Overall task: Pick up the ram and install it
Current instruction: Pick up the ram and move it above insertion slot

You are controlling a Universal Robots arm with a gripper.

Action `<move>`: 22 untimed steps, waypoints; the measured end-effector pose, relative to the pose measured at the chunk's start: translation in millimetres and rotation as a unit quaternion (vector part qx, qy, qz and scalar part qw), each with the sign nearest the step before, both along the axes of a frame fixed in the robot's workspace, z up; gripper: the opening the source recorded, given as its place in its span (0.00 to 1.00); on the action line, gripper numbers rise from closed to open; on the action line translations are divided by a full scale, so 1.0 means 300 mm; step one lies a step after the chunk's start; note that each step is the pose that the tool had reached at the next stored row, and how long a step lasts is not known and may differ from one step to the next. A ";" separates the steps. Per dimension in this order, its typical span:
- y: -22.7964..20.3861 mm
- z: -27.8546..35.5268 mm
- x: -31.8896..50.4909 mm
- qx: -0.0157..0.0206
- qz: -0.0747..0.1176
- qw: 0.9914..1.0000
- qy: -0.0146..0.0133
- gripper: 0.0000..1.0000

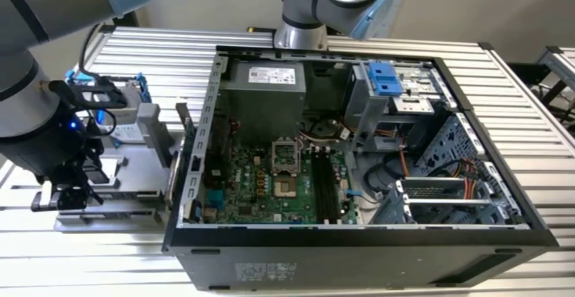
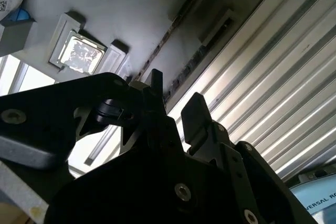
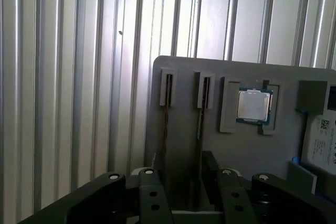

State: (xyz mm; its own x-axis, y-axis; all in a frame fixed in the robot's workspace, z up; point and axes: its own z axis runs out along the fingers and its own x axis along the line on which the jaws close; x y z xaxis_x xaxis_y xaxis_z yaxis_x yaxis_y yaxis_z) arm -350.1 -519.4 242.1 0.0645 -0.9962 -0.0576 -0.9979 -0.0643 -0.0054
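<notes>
Two ram sticks stand on edge in slots of a grey holder tray (image 3: 247,145). One ram (image 3: 166,124) lies farther from the processor, the other ram (image 3: 200,124) nearer to it. In the second wrist view the same pair shows as thin lines, one ram (image 2: 170,30) and the other ram (image 2: 197,59). My gripper (image 3: 184,184) hovers low over the tray, open, and the nearer stick runs into the gap between the fingers; I cannot tell whether they touch it. In the exterior view the gripper (image 1: 67,192) is at the left, outside the computer case (image 1: 359,236).
A processor (image 3: 253,104) sits in a tray pocket beside the sticks. A silver drive in a blue bracket (image 1: 117,98) stands at the tray's far end. The open case holds a green motherboard with long black slots (image 1: 326,189). Ribbed metal table (image 1: 530,108) surrounds everything.
</notes>
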 end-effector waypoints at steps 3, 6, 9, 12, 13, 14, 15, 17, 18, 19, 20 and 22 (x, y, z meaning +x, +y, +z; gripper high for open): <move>0.000 -0.016 0.000 0.000 -0.001 1.000 0.000 1.00; 0.000 -0.027 0.000 -0.001 -0.001 1.000 0.000 1.00; -0.003 -0.038 0.000 -0.001 -0.003 1.000 0.000 1.00; -0.005 -0.050 0.000 -0.002 -0.007 1.000 0.000 1.00; -0.006 -0.054 0.000 -0.002 -0.008 1.000 0.000 1.00; -0.006 -0.058 0.000 -0.002 -0.010 1.000 0.001 1.00; -0.007 -0.060 0.000 -0.002 -0.011 1.000 0.002 1.00; -0.008 -0.065 0.001 -0.002 -0.013 1.000 0.006 1.00; -0.007 -0.069 0.001 -0.002 -0.014 1.000 0.006 1.00; -0.008 -0.073 0.001 -0.002 -0.014 1.000 0.006 1.00; -0.008 -0.078 0.001 -0.002 -0.014 1.000 0.006 1.00; -0.008 -0.090 0.005 -0.002 -0.014 1.000 0.006 1.00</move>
State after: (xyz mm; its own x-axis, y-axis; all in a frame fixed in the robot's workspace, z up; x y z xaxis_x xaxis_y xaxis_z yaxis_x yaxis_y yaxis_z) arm -348.5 -521.7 215.0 0.0359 -0.9979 -0.0544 -0.9993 -0.0363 0.0070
